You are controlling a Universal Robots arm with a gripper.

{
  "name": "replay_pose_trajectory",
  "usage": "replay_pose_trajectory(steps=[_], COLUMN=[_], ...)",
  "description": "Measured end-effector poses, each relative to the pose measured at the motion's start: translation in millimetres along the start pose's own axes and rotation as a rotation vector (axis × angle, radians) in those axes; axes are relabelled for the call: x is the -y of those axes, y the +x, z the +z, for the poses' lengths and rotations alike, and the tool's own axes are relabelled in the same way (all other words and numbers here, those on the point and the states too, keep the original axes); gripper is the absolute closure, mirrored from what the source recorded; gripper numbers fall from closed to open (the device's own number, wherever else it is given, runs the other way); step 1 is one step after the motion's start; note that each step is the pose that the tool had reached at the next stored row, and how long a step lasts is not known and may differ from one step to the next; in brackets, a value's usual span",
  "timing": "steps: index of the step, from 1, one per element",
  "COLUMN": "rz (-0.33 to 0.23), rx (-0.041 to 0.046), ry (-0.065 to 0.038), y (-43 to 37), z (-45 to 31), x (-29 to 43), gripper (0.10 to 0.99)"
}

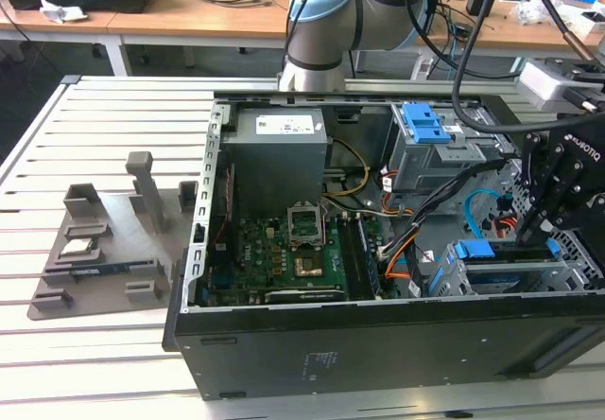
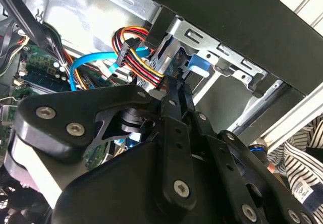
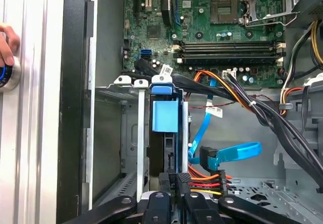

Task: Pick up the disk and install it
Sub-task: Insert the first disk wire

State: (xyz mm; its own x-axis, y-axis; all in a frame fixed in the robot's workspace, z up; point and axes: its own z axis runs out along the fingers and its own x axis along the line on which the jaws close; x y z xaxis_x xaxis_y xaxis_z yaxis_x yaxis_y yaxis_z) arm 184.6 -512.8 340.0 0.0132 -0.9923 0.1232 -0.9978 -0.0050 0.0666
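Closest to the wrist cameras, the gripper (image 3: 174, 183) has its jaws drawn together, pressing on the rear edge of the disk (image 3: 164, 133); the two black fingers (image 2: 176, 108) are close together at their tips in both wrist views. The disk stands on edge inside the metal drive cage (image 3: 132, 133), its blue carrier handle (image 3: 165, 114) visible at the far end of the slot. In the exterior view the gripper (image 1: 531, 236) sits directly over the cage (image 1: 510, 273) at the corner of the computer case (image 1: 378, 344) nearest the worktop's (image 1: 95, 344) front edge.

Judging by this, the pick-up is done and the drive is already in its bay, seemingly near fully seated; whether it has latched cannot be told. The red, yellow and black power leads (image 3: 207, 181) and blue data cable (image 3: 227, 153) lie just beside the cage.

Farther in lies the motherboard (image 3: 202, 22). Well apart, toward the worktop's opposite end, a grey parts fixture (image 1: 109, 250) stands.
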Motion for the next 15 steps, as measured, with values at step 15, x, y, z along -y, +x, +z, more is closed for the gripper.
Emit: replay_pose_trajectory(steps=[15], rz=[0.001], rx=[0.0002], ry=[0.0], y=[-0.3], z=[0.4], x=[2.8], gripper=[0.918])
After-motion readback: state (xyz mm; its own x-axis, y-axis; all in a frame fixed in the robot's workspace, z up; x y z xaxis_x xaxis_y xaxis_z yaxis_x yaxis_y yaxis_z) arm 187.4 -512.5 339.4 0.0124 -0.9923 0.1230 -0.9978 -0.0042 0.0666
